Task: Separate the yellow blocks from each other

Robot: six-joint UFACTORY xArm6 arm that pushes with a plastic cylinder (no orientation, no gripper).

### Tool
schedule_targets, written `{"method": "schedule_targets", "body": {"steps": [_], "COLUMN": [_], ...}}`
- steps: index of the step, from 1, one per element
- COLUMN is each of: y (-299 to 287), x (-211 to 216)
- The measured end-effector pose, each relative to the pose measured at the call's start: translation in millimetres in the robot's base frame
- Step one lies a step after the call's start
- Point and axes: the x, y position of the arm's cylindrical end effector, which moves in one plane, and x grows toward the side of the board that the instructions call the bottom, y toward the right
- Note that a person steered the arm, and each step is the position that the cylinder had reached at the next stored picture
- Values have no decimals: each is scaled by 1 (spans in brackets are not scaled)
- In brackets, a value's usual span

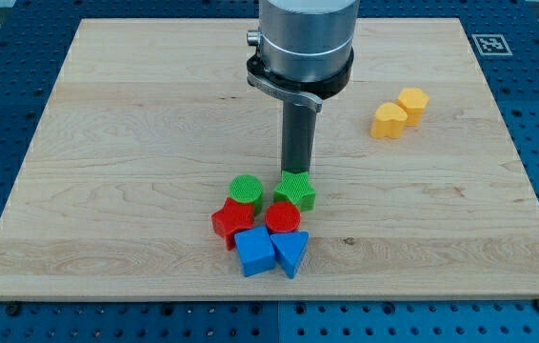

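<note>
A: A pale wooden board (108, 143) lies on a blue perforated bench. Toward the view's bottom, left of centre, six blocks sit bunched together: a red star-like block (230, 220), a green cylinder (246, 189) above it, a blue cube (253, 251) below.

B: And beside those?

A: A red cylinder (283, 217), a blue triangular block (290, 252), and a green star-shaped block (295, 191). The rod comes straight down behind that green star block, so the tip (295, 174) seems to stand just at its far edge; whether they touch cannot be told.

B: Is the tool holding anything?

A: It has no jaws, only a plain rod, and nothing is clamped on it.

B: The yellow ones?

A: Well apart from the tip, toward the view's upper right. A yellow heart-like block (389, 121) and a yellow hexagonal block (412, 103) sit touching, or nearly so.

B: So the task?

A: By the look of it, not started. The pair is together, and the arm must first cross over to them and then push one away.
</note>
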Motion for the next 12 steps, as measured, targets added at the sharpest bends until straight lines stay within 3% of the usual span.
{"method": "schedule_targets", "body": {"steps": [2,4,7,10,12], "y": [0,77,150,179,208], "x": [0,-52,-60,-133,-149]}}
